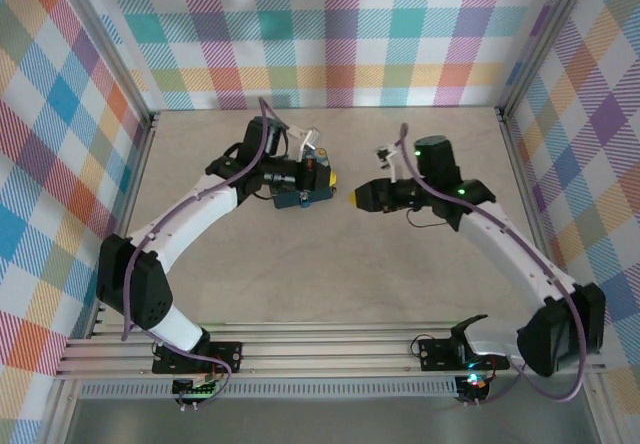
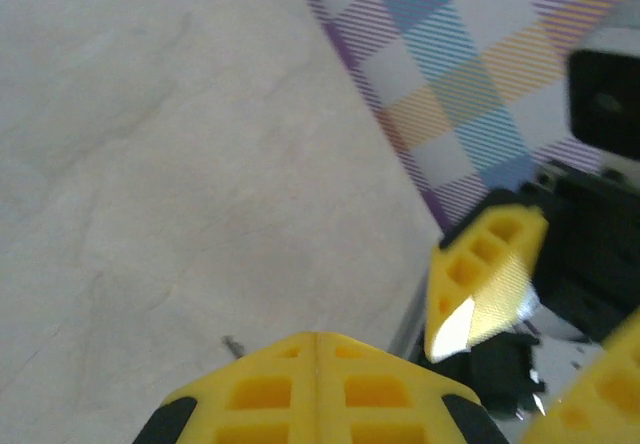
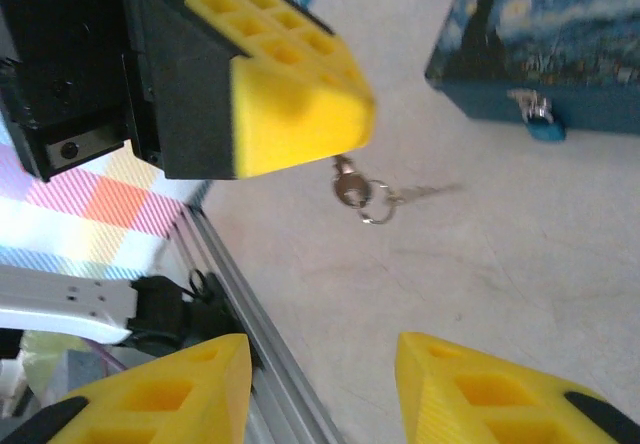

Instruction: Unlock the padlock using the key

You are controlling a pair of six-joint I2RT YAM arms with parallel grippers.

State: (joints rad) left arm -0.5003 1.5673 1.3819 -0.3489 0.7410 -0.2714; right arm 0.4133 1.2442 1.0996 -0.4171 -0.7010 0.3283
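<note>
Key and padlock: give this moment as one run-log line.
left gripper: shut on small silvery metal key | right gripper: open | tiny blue padlock: hanging on dark-blue painted box

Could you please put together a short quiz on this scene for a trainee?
1. Fill in: the fingers of the right gripper stand ____.
2. Which one is shut on the key? A) left gripper B) right gripper
3. True or false: the padlock lies loose, away from the box.
Key: 1 open; 2 A; 3 false, it hangs on the box's side.
</note>
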